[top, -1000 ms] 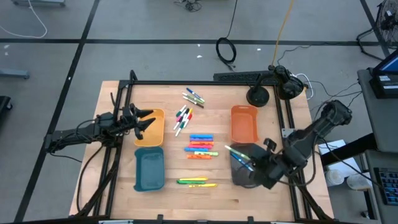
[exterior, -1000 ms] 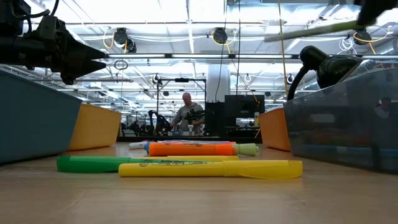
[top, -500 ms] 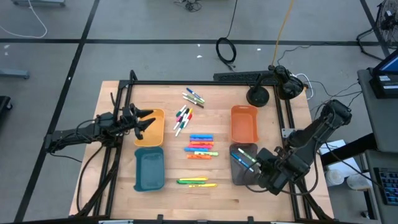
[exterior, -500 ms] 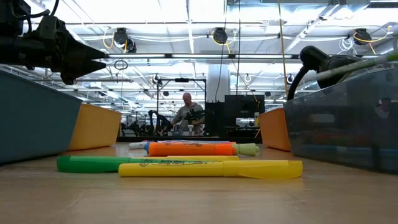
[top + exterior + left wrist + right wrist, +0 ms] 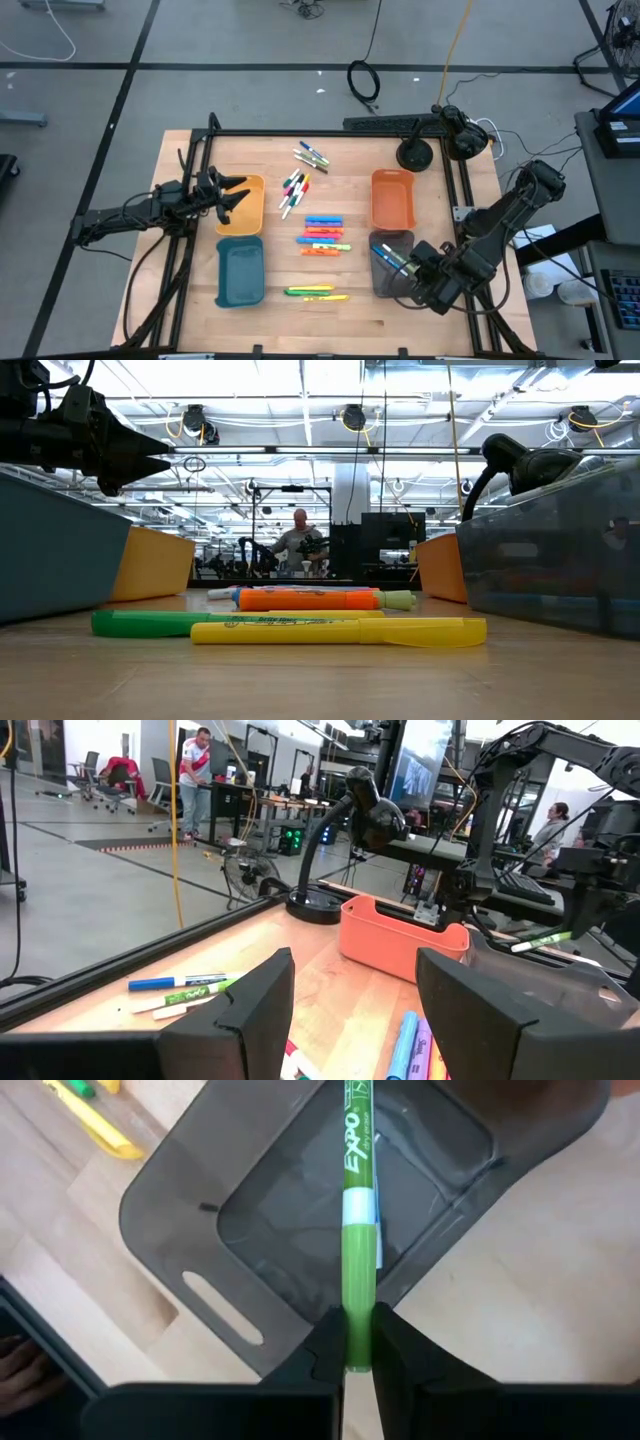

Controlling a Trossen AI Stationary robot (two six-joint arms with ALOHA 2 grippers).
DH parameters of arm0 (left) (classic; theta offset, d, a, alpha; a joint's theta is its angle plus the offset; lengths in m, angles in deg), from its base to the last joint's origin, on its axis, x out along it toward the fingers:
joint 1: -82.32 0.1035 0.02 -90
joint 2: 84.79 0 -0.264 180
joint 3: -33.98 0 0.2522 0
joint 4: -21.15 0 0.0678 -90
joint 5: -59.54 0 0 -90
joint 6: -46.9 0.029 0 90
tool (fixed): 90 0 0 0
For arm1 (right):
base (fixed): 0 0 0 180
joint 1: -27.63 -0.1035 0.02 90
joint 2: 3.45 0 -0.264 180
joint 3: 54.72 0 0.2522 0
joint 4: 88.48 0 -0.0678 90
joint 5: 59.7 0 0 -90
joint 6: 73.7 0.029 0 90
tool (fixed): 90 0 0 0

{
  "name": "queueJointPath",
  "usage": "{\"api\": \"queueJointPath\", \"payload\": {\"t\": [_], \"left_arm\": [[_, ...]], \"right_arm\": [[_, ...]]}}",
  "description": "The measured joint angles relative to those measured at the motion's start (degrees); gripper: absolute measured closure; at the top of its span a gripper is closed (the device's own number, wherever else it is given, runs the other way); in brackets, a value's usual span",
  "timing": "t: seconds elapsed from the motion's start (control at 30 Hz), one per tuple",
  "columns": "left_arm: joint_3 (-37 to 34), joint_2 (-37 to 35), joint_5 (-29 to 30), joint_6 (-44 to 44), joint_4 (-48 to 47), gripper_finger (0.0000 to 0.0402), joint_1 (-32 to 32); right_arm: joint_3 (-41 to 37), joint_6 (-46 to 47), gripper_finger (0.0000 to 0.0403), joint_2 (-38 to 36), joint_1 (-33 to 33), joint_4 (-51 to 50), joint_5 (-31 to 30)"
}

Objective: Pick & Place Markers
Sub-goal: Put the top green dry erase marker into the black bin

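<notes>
So the green marker [image 5: 358, 1230] is clamped by its cap end between the right gripper [image 5: 350, 1342] fingers, sticking straight out over the grey tray [image 5: 190, 1190], centre of the right wrist view. In the high view that's lower right of the frame, the gripper [image 5: 408, 270] sitting over the grey tray [image 5: 382, 288] with the pen poking toward upper left. There looks to be a blue marker [image 5: 382, 255] down in that tray too.

Handling-wise I'd guess it's a light, stiff plastic tube, smooth and round, so it can twist or slide in a pinch. Holding it at one end like this lets it lever around; grabbing mid-barrel, across the length, seems the safer bet for the rest. Nothing fragile, a short drop into the tray should be fine.

The other markers are middle of the high frame: thin white ones [image 5: 294, 189] up top, a stack of highlighters [image 5: 323, 234] in the centre, and one green and two yellow highlighters near the bottom. Orange tray [image 5: 392, 199] sits above the grey one, yellow tray [image 5: 250, 210] and teal tray [image 5: 240, 272] on the left.

Left gripper [image 5: 232, 192] hangs over the yellow tray, jaws apart, holding nothing.
</notes>
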Motion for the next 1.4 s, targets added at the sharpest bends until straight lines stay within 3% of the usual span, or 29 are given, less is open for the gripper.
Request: {"api": "queueJointPath", "payload": {"t": [0.4, 1.07, 1.4], "left_arm": [[0.00, 0.00, 0.02, 0.00, 0.00, 0.0188, -0.01], [0.00, 0.00, 0.02, 0.00, -0.01, 0.0188, -0.01], [0.00, 0.00, 0.02, 0.00, 0.00, 0.0188, 0.00]], "right_arm": [[0.00, 0.00, 0.0386, 0.00, 0.00, -0.25, 2.95], [0.00, 0.10, 0.0385, 0.00, 0.02, -1.29, 0.90], [-4.93, -4.33, 0.0385, 0.00, 2.00, 6.41, 1.34]]}}
